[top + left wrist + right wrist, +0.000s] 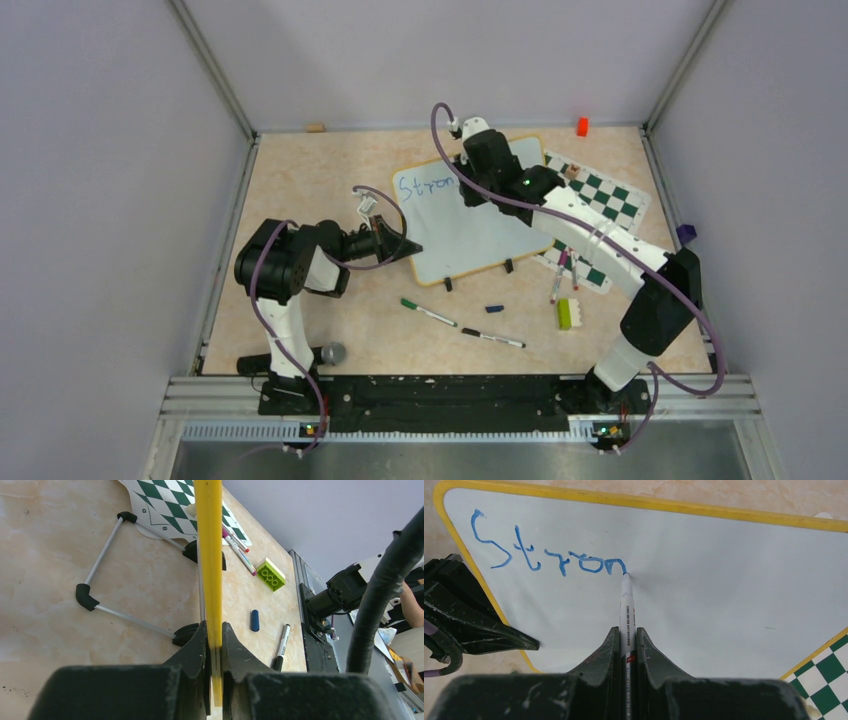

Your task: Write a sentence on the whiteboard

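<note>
The whiteboard (470, 235), white with a yellow rim, stands tilted on the table. Its yellow edge (208, 555) runs up the left wrist view. My left gripper (405, 247) is shut on the board's left edge (215, 650). My right gripper (468, 190) is shut on a white marker (626, 615). The marker's tip touches the board just after the last blue letter. The sentence (549, 555) reads "Stron" in blue in the right wrist view and also shows in the top view (425, 186). The left gripper's fingers (469, 625) show at the board's left rim.
A green-and-white chessboard (600, 205) lies right of the whiteboard, with markers (562, 275) and a green brick (565, 313) near it. A green-capped marker (428, 313), a black marker (492, 338) and a blue cap (494, 309) lie in front. A red block (582, 126) sits at the back.
</note>
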`<state>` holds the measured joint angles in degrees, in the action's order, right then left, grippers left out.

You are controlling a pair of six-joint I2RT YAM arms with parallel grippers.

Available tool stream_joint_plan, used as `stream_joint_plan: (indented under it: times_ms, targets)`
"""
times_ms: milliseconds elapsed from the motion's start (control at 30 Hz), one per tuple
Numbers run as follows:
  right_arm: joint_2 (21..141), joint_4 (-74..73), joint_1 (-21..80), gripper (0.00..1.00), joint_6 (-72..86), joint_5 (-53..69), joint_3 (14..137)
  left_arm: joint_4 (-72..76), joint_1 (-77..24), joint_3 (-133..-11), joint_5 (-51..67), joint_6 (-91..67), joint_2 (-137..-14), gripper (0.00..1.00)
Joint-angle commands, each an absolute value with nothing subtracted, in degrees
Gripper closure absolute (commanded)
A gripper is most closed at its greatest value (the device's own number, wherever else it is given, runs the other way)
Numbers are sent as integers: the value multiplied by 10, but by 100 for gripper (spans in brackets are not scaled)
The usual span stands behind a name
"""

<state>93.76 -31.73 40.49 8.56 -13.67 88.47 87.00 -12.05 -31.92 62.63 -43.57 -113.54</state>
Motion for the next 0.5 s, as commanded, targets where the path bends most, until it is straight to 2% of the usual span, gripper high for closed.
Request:
stream_joint_plan:
  times_ms: [0,467]
  targets:
    - [917,-318,396,100,85,-133,877,927,-130,-313,673,-392,-1128,100]
    - [886,-317,397,100,83,-151,887,927,-130,-313,673,-392,-1128,100]
